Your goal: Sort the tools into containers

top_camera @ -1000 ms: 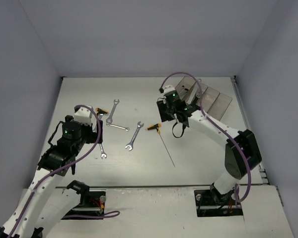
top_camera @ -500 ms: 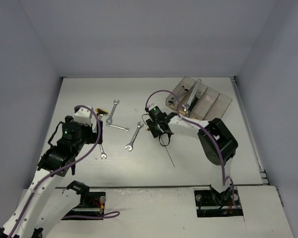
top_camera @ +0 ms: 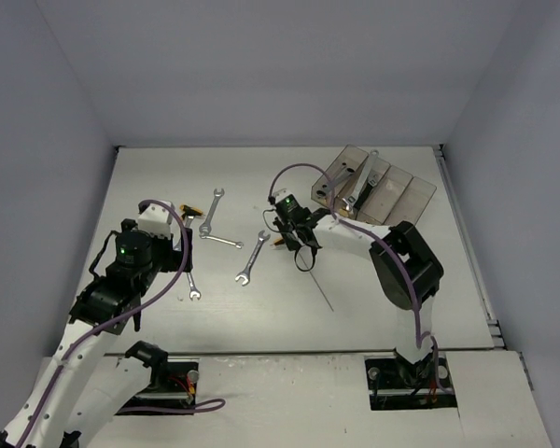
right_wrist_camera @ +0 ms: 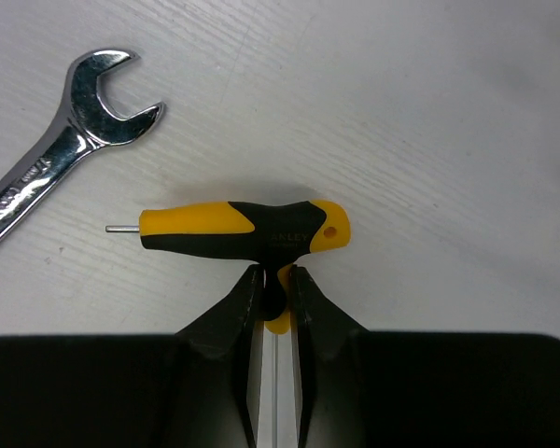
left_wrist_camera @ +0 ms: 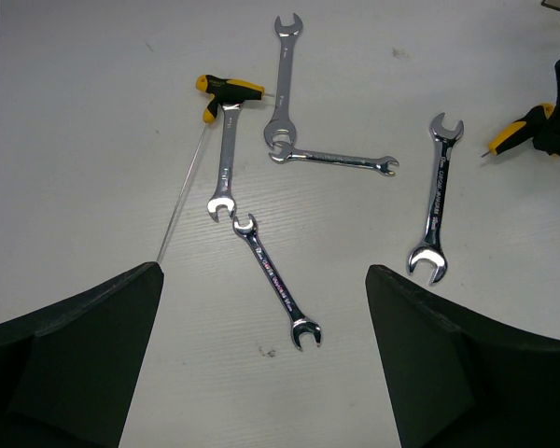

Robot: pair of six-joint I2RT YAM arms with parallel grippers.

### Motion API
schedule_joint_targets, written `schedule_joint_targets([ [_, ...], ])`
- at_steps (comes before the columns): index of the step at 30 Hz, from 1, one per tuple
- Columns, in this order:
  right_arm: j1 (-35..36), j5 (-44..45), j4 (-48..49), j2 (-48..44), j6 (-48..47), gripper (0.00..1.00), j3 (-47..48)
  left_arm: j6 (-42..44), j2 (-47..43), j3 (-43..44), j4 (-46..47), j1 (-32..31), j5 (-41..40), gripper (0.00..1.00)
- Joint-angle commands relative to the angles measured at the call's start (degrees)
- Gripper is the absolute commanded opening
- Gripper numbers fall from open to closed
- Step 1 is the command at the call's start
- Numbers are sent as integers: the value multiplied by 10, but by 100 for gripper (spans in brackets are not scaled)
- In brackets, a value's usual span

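Change noted: the right gripper (right_wrist_camera: 275,280) has come down over the table's middle. Its jaws, part-open a moment ago, are now pressed onto the driver (right_wrist_camera: 233,231), pinching the yellow collar where the thin steel shaft meets the T-shaped handle. The driver still lies flat on the table, not yet lifted. In my judgement the grasp is made and the carry to the bins comes next. The handle is moulded yellow and black plastic, rounded, with a short metal stub at one end; a hold on so narrow a collar may let it swivel. An open-ended wrench (right_wrist_camera: 65,168), flat polished chrome, lies near it without touching. The bins are smoky translucent plastic, and a long wrench (top_camera: 364,177) already leans in them. The left gripper (left_wrist_camera: 261,317) hangs spread wide, holding nothing, over a cluster of wrenches (left_wrist_camera: 331,160) and a second driver (left_wrist_camera: 229,91) toward the left edge.
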Motion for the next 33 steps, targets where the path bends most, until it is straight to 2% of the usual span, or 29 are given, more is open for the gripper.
schedule_joint_targets([
  [1,-20,31,4,-142,17,0,10,6,1,9,28,-2,-4,88],
  [6,-123,35,4,-264,48,0,-4,5,-2,9,29,-2,-2,88],
  [10,-231,38,4,-301,66,0,-19,5,-5,8,28,-3,-1,88],
  [14,-400,-4,6,-290,83,0,-23,4,-7,8,29,-5,0,88],
  [18,-495,-82,22,-240,107,0,-13,5,-10,8,29,-5,0,88],
  [22,-539,-133,49,-178,153,0,-5,5,-14,7,27,-7,-3,88],
  [28,-563,-167,67,-86,164,0,31,6,-11,7,29,-7,-3,88],
  [33,-566,-181,79,-45,167,0,56,6,-10,7,29,-7,-4,88],
])
